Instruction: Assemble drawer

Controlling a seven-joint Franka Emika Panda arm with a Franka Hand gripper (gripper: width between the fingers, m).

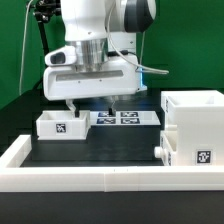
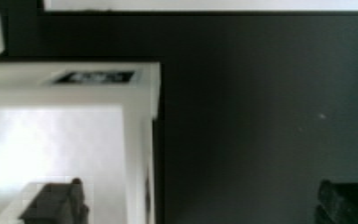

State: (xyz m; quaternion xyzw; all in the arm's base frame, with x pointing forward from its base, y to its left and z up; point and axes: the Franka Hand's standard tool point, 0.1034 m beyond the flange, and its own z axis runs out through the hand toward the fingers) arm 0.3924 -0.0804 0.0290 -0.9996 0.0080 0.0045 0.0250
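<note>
Two rigid, probably light plastic parts sit behind the rail [image 1: 100, 175]: cabinet [image 1: 195, 128] at the exterior view's right, drawer box [image 1: 58, 125] at its left. Grip the box by one thin wall. Beyond, the gripper [image 1: 90, 104] hangs wide open, empty.

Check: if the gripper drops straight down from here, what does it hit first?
Likely the small drawer box: in the wrist view one fingertip of the open gripper sits over its white surface, the other over the black table. Depth is unclear, so treat it as probable.
</note>
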